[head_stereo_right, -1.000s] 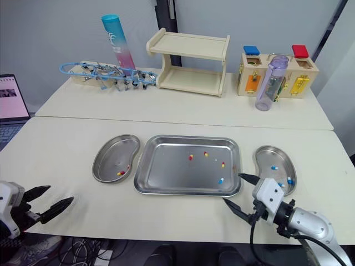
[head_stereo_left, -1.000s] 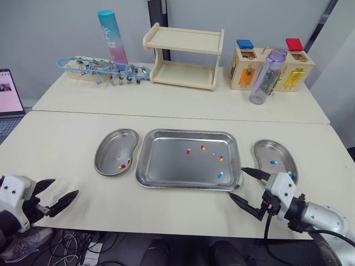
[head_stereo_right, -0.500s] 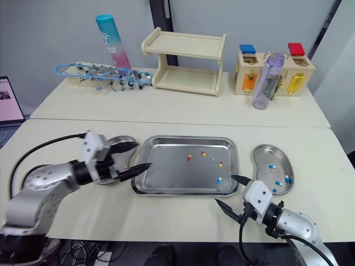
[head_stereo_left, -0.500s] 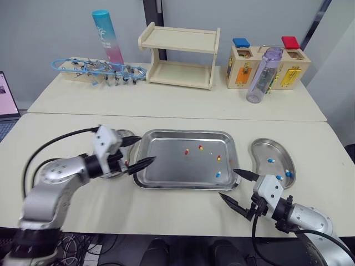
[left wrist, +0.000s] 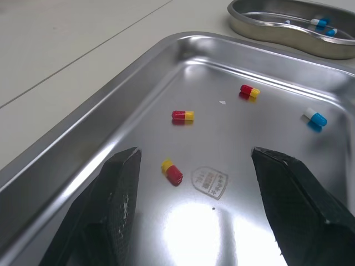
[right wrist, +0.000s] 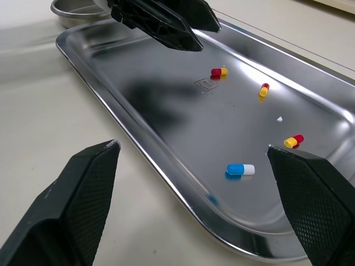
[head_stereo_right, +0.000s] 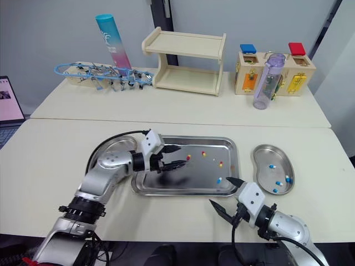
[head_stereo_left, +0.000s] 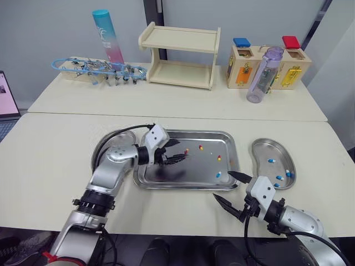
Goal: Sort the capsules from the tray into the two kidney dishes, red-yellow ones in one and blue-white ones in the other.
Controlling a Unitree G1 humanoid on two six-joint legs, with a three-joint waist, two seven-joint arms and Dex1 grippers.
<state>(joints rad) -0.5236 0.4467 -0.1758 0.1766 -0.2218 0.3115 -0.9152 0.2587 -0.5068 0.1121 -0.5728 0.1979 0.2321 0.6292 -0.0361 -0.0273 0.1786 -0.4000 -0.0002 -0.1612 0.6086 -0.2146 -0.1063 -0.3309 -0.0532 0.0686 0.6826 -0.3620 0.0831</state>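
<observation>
The steel tray (head_stereo_left: 166, 180) lies mid-table and holds three red-yellow capsules (head_stereo_left: 201, 147) and one blue-white capsule (head_stereo_left: 218, 174). My left gripper (head_stereo_left: 183, 150) hangs open low over the tray's left half, its fingers either side of a red-yellow capsule (left wrist: 172, 171). Its arm hides part of the left kidney dish (head_stereo_left: 105, 147). The right kidney dish (head_stereo_left: 260, 149) holds several blue-white capsules. My right gripper (head_stereo_left: 222, 184) stands open over the table at the tray's front right corner, with nothing between its fingers.
The back table carries a wooden shelf (head_stereo_left: 180, 55), a purple bottle (head_stereo_left: 260, 75), a wooden lock box (head_stereo_left: 269, 66), a tall blue-pink tube (head_stereo_left: 108, 36) and a rack of blue clips (head_stereo_left: 100, 71). A laptop (head_stereo_left: 5, 102) sits at the far left.
My left arm has swung from the table's front left edge across the left dish into the tray, still open. The right gripper has edged left along the tray's front.
</observation>
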